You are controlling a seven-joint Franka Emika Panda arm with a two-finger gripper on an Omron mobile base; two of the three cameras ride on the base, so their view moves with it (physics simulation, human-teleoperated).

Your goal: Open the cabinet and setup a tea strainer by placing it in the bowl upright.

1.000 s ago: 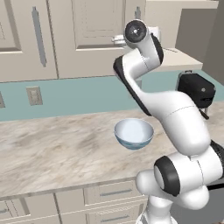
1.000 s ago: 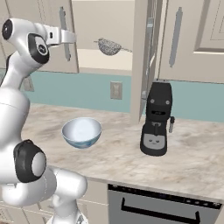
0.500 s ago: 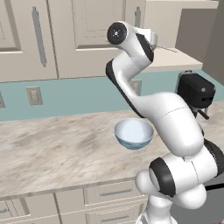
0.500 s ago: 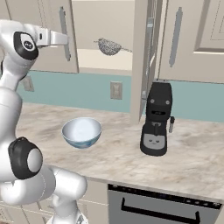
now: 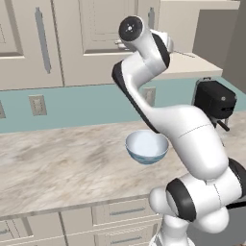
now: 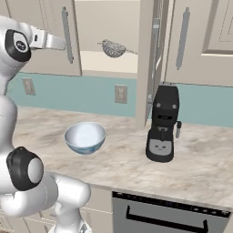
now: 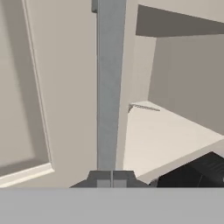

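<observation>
Claw: shut and empty, clear of left door's grey handle of cabinet. Tea strainer: upper centre, on shelf. Bowl: lower left, on table. Advice: grip handle, then swing door wide, keeping grip square

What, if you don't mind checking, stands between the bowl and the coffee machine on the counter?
Nothing: in the right base view, bare marbled counter separates the bowl from the black coffee machine.
</observation>
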